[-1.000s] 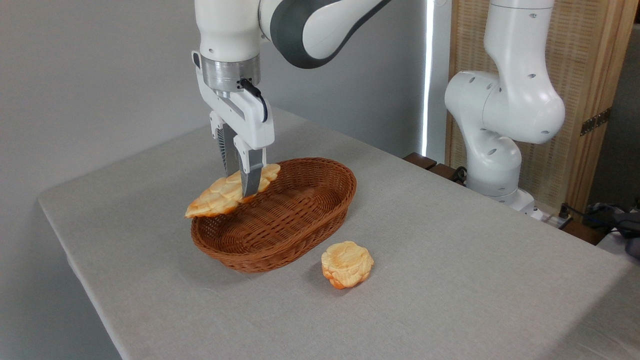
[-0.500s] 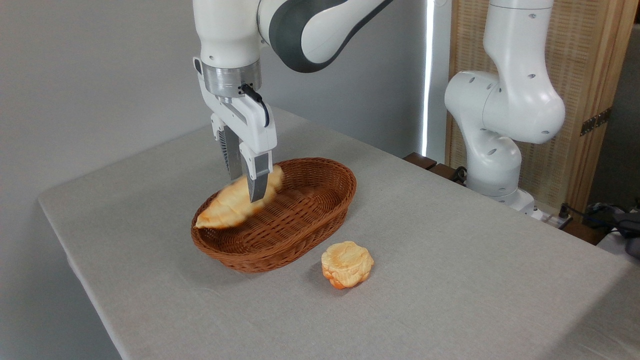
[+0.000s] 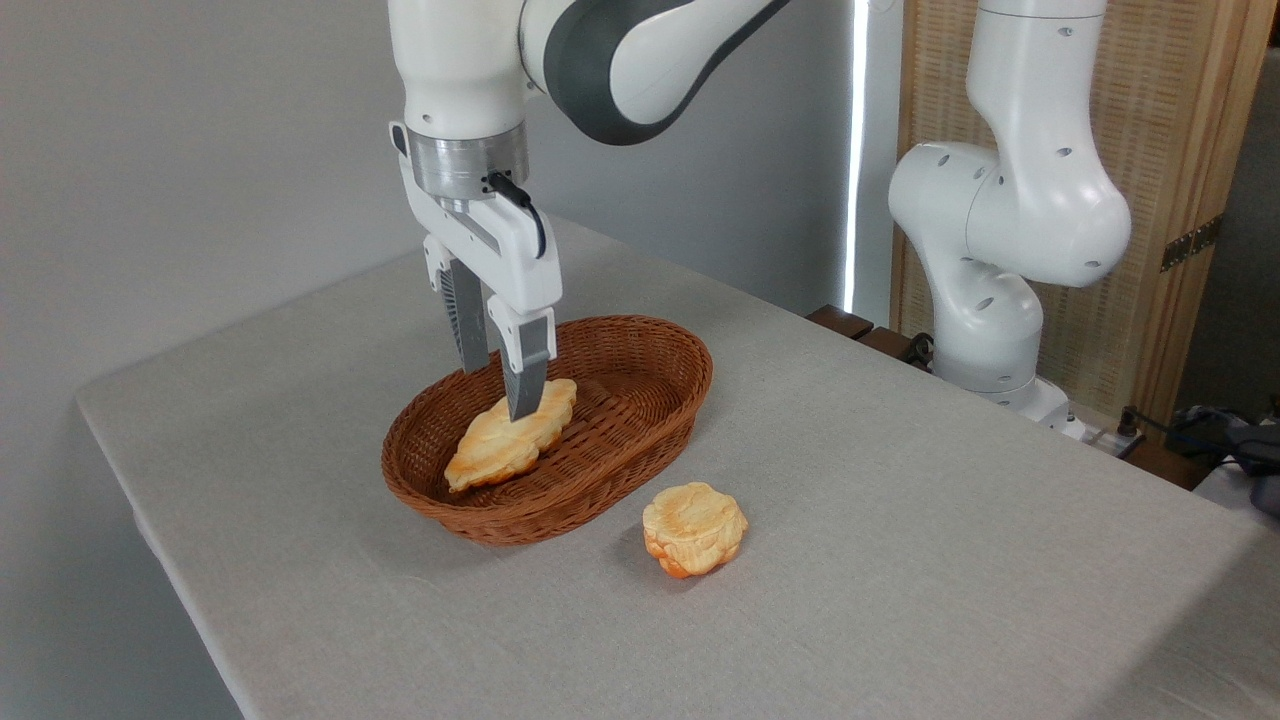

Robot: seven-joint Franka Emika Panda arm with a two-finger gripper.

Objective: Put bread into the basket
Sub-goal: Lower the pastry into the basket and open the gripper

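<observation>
Since half a second ago your bread (image 3: 510,437) has dropped from above the left rim of the basket (image 3: 640,410) to its floor, and it shows sharp now instead of blurred. You can see it lying flat inside the basket, left of that basket's middle, with its long axis along the basket's own: one tip points to the near-left rim, the other to the far right. Your gripper (image 3: 497,386) stands over the loaf's far end with its fingers spread, one on each side, so the bread looks released; whether the tips touch it you cannot tell. Right of the basket, near its front wall, a small round bun (image 3: 694,528) sits on the table (image 3: 900,560).
</observation>
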